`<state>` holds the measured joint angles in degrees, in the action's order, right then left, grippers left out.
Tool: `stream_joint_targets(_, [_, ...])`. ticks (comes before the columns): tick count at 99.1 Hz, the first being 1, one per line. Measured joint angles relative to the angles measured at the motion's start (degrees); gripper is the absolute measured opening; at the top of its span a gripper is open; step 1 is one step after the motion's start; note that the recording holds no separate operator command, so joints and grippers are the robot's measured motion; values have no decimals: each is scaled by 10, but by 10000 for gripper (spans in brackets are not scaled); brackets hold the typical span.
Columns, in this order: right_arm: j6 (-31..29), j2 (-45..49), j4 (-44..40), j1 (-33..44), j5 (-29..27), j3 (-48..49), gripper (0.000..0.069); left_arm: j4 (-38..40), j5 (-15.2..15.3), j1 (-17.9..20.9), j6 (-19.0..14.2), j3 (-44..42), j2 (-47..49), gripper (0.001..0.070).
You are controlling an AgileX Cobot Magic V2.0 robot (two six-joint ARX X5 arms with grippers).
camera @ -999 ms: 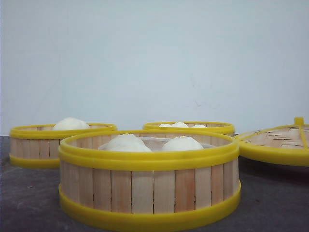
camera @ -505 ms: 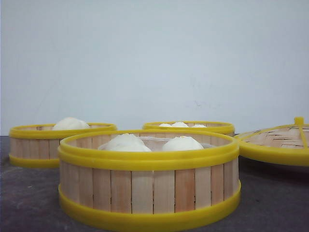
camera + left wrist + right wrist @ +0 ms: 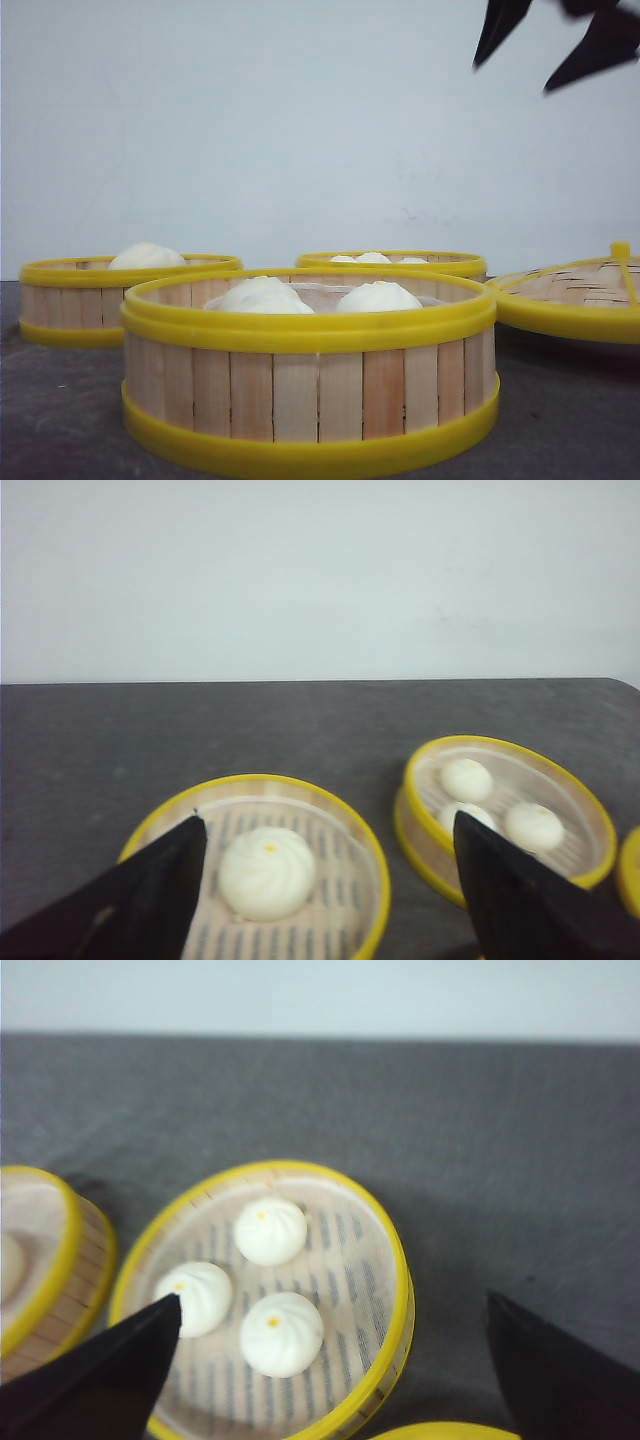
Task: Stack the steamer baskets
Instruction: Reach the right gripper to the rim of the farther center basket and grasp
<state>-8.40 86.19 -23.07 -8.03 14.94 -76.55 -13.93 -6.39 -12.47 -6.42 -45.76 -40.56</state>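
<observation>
Front view: three steamer baskets, unstacked; near basket (image 3: 310, 370) centre, left basket (image 3: 125, 298) and far basket (image 3: 395, 263) behind; lid (image 3: 575, 295) at right. Right gripper (image 3: 545, 40) high, fingers spread, empty.
Left wrist: left gripper (image 3: 325, 900) spread, empty, above the one-bun basket (image 3: 265, 870); slatted floor visible, hidden from front.
Right wrist: three-bun basket (image 3: 270, 1300) below.
Handling: likely light, rigid; grip yellow rims, keep level for buns.

Bright, even light, soft shadows; both wrist views slightly blurred.
</observation>
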Motion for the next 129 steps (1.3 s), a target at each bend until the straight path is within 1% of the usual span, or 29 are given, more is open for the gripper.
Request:
stream_joint_targets(10, [0, 63, 2, -2, 0, -22, 536, -1, 0, -17, -3, 0, 0, 480])
stream_joint_targets(21, [0, 118, 17, -2, -2, -38, 516, -9, 0, -34, -5, 0, 0, 480])
stream_joint_targets(33, [-2, 163, 38, -2, -2, -40, 434, -14, 0, -50, -5, 0, 0, 480])
stream_joint_targets(38, [-3, 179, 46, -2, -2, -40, 413, -19, 0, -56, -6, 0, 0, 480])
stream_joint_targets(54, [-9, 220, 62, -7, -6, -40, 392, -33, 0, -74, -13, 0, 0, 480])
stream_joint_targets(72, [-10, 253, 70, -23, -38, -41, 379, -37, 0, -88, -19, 0, 0, 480])
stream_joint_targets(77, [-10, 257, 70, -28, -48, -41, 344, -37, 0, -91, -19, 0, 0, 480])
stream_joint_targets(86, [-10, 259, 73, -35, -67, -41, 241, -38, 0, -95, -20, 0, 0, 480])
stream_joint_targets(91, [-10, 259, 74, -36, -68, -41, 201, -38, 0, -97, -20, 0, 0, 480])
stream_joint_targets(108, [-10, 266, 66, -38, -75, -43, 152, -38, 0, -98, -20, 0, 0, 480])
stream_joint_targets(119, [-18, 273, 67, -43, -90, -45, 92, -39, 0, -98, -20, 0, 1, 480])
stream_joint_targets(129, [-19, 273, 66, -49, -91, -46, 46, -48, 0, -98, -20, 0, 2, 480])
